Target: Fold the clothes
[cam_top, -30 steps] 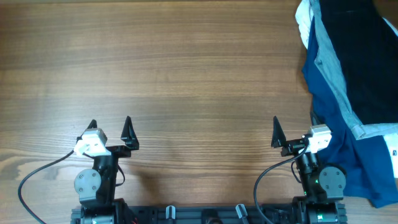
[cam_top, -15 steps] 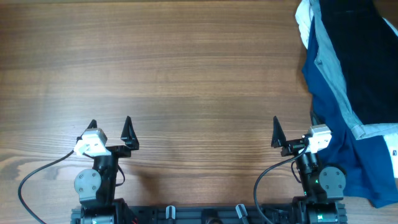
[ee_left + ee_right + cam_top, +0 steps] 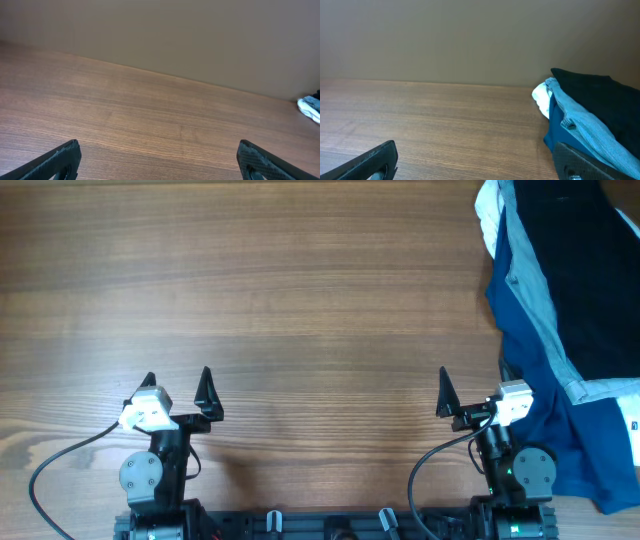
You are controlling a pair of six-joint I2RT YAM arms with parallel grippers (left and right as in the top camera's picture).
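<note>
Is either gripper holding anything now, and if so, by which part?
Nothing is held. The left gripper and the right gripper are both open and empty; the shorts lie ungripped, away from both.

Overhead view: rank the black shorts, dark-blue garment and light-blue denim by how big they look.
Largest: black shorts and dark-blue garment, too alike to rank, both cropped by the frame.
Smallest: light-blue denim.

The table (image 3: 300, 300) is brown wood with fine grain, smooth, with a dull sheen. The black shorts (image 3: 580, 270) are matt cloth. The light-blue garment (image 3: 585, 132) looks like denim with stitched seams; the dark-blue garment (image 3: 530, 380) is smoother cloth. The fingers (image 3: 60, 157) of the left gripper (image 3: 177, 373) are matt black plastic, finely grained
</note>
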